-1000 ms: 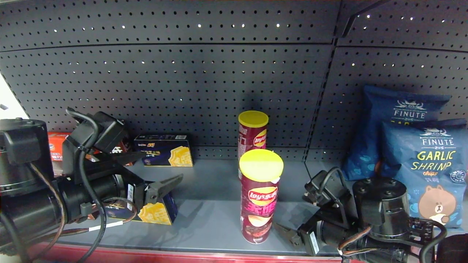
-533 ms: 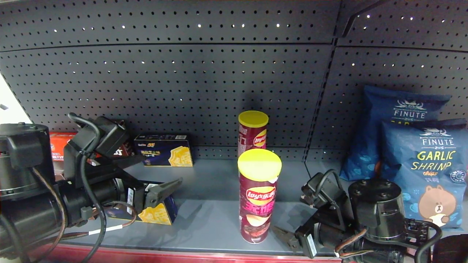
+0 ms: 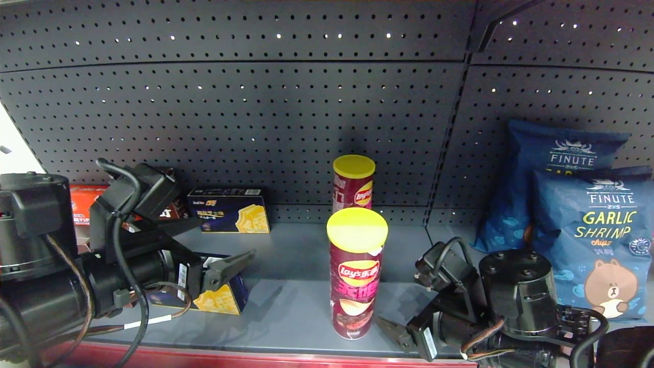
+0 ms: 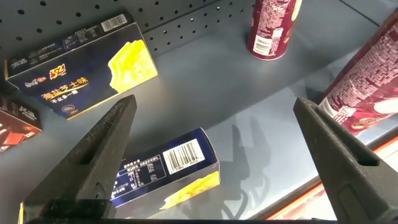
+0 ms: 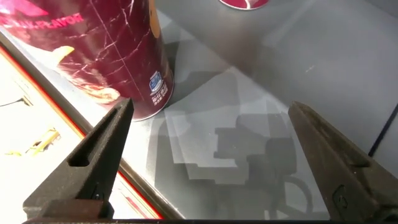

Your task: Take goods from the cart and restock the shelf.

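While the left gripper (image 3: 228, 235) lies flat at lower left, its fingers gape over a blue box (image 3: 225, 299) | right gripper (image 5: 210, 106) lower right, fingers wide apart, beside chips can (image 3: 356, 276)

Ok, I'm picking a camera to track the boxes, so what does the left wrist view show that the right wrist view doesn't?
Left wrist view adds: the back blue box, the front blue box lying nearer the shelf's edge, and a corner of a dark red box. Shared: a pale surface below the shelf's front edge, the front can, the rear can at its foot, and the grey shelf.
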Controlling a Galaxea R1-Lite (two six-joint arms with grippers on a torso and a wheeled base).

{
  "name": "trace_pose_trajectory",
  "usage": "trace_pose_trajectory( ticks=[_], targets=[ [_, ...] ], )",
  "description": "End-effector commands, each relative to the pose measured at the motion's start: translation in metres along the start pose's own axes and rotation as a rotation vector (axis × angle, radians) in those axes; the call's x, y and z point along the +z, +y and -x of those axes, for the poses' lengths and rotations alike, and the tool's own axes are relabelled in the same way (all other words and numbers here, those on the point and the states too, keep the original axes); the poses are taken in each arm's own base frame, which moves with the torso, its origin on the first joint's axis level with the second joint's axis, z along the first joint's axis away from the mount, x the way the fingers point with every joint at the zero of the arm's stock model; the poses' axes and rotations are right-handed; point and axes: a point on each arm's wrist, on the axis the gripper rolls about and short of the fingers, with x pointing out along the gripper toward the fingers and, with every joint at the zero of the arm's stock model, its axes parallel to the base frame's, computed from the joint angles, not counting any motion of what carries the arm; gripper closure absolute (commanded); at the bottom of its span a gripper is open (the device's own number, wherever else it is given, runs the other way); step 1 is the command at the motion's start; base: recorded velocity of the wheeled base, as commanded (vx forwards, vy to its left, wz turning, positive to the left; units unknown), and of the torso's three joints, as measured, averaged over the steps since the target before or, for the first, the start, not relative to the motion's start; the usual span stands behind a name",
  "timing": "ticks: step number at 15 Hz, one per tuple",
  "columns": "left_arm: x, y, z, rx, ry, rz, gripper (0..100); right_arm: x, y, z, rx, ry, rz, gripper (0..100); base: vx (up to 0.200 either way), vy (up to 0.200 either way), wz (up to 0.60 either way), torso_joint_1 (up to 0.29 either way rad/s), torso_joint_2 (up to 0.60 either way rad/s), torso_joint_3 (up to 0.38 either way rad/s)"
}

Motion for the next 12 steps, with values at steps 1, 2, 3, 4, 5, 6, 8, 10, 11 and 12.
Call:
trace_pose_trajectory(
  ticks=[1, 2, 3, 4, 5, 6, 8, 10, 11, 12],
  targets=[
    [-0.002, 0.005, 0.000, 0.022, 0.009, 0.007, 0, -0.001, 0.001, -0.001, 0.004, 0.004, 0.003, 0, 0.000, 0.000, 0.00, 0.000, 0.00, 0.000],
    [-0.002, 0.005, 0.000, 0.022, 0.009, 0.007, 0, -0.001, 0.001, -0.001, 0.004, 0.004, 0.003, 0, 0.000, 0.000, 0.00, 0.000, 0.00, 0.000],
    [-0.005, 0.005, 0.000, 0.022, 0.016, 0.008, 0, -0.001, 0.001, -0.001, 0.004, 0.004, 0.003, 0, 0.000, 0.000, 0.00, 0.000, 0.00, 0.000],
    [-0.005, 0.005, 0.001, 0.021, 0.015, 0.007, 0, -0.001, 0.001, 0.000, 0.001, 0.004, 0.002, 0, 0.000, 0.000, 0.00, 0.000, 0.00, 0.000],
    [-0.007, 0.004, 0.002, 0.021, 0.015, 0.007, 0, -0.001, -0.001, 0.004, -0.004, 0.000, 0.000, 0, 0.000, 0.000, 0.00, 0.000, 0.00, 0.000],
    [-0.009, 0.003, 0.003, 0.019, 0.018, 0.007, 0, 0.001, -0.003, 0.012, -0.012, -0.017, -0.005, 0, 0.000, 0.000, 0.00, 0.000, 0.00, 0.000],
    [0.002, 0.003, 0.018, 0.029, -0.052, 0.000, 0, 0.004, -0.006, 0.036, -0.036, -0.058, -0.014, 0, 0.000, 0.000, 0.00, 0.000, 0.00, 0.000],
    [0.025, 0.004, 0.037, 0.044, -0.164, -0.011, 0, 0.014, -0.017, 0.070, -0.068, -0.164, -0.043, 0, 0.000, 0.000, 0.00, 0.000, 0.00, 0.000],
    [0.029, 0.004, 0.043, 0.051, -0.191, -0.014, 0, 0.017, -0.021, 0.080, -0.086, -0.200, -0.052, 0, 0.000, 0.000, 0.00, 0.000, 0.00, 0.000],
    [0.035, 0.003, 0.063, 0.068, -0.258, -0.019, 0, 0.019, -0.033, 0.106, -0.141, -0.269, -0.079, 0, 0.000, 0.000, 0.00, 0.000, 0.00, 0.000]
  ],
)
